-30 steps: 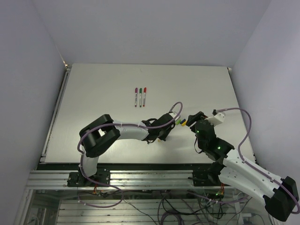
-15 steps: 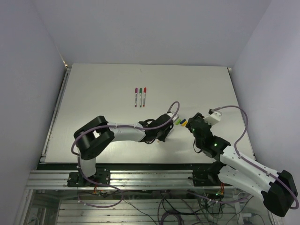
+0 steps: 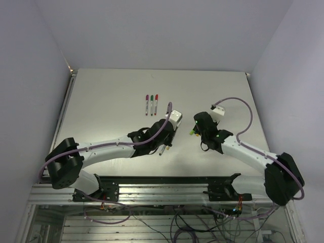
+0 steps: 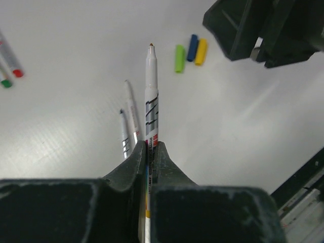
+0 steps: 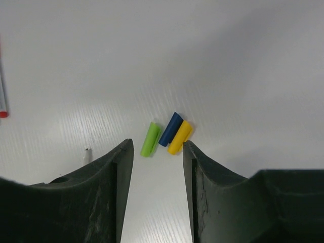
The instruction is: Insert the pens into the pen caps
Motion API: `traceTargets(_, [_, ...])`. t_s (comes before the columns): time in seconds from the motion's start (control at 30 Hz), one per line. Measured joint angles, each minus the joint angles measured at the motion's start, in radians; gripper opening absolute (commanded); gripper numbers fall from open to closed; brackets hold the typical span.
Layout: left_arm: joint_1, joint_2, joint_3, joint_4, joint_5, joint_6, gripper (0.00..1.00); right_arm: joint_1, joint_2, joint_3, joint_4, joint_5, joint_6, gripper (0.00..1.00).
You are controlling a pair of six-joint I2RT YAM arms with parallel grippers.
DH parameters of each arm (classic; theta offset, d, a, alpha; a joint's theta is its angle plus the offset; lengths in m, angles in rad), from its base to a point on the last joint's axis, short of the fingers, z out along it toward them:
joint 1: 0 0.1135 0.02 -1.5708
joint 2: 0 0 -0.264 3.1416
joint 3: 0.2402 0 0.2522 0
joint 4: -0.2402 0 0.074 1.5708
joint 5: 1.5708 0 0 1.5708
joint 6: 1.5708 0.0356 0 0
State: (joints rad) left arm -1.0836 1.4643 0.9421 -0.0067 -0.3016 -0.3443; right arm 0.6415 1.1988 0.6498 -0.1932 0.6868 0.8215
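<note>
My left gripper [image 4: 150, 147] is shut on a whitish pen [image 4: 151, 96], uncapped, with its tip aimed toward three loose caps: green [image 4: 179, 58], dark blue [image 4: 192, 48] and yellow [image 4: 201, 51]. Two more uncapped pens [image 4: 132, 114] lie on the table under it. My right gripper [image 5: 157, 145] is open and empty, hovering over the green cap [image 5: 150, 139], blue cap [image 5: 170, 129] and yellow cap [image 5: 179, 137], which lie just beyond its fingertips. In the top view the left gripper [image 3: 169, 135] and right gripper [image 3: 195, 130] face each other across the caps [image 3: 192, 133].
Three capped pens [image 3: 151, 104] lie side by side farther back on the white table [image 3: 101, 101]; two of their ends show in the left wrist view [image 4: 11, 58]. A pen tip [image 5: 87, 151] shows beside my right gripper's left finger. Walls enclose the table on three sides.
My left arm has stretched out and lifted with the pen in its gripper. My right gripper has swung left and farther back to hover over the caps.
</note>
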Motion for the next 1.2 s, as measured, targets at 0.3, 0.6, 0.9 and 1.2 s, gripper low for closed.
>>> traceTargets(0.3, [0.067,-0.076,-0.130,-0.037,-0.076,-0.035,0.07,-0.066,0.237,0.069,0.057,-0.172,-0.037,0.39])
traceTargets(0.6, [0.232,-0.191,-0.220,-0.047,-0.053,-0.053,0.07,-0.066,0.372,0.142,0.076,-0.229,-0.049,0.39])
traceTargets(0.9, [0.271,-0.208,-0.235,-0.042,-0.003,-0.053,0.07,-0.066,0.418,0.144,0.076,-0.231,-0.048,0.38])
traceTargets(1.2, [0.278,-0.187,-0.235,-0.036,0.035,-0.057,0.07,-0.066,0.432,0.151,0.074,-0.227,-0.048,0.38])
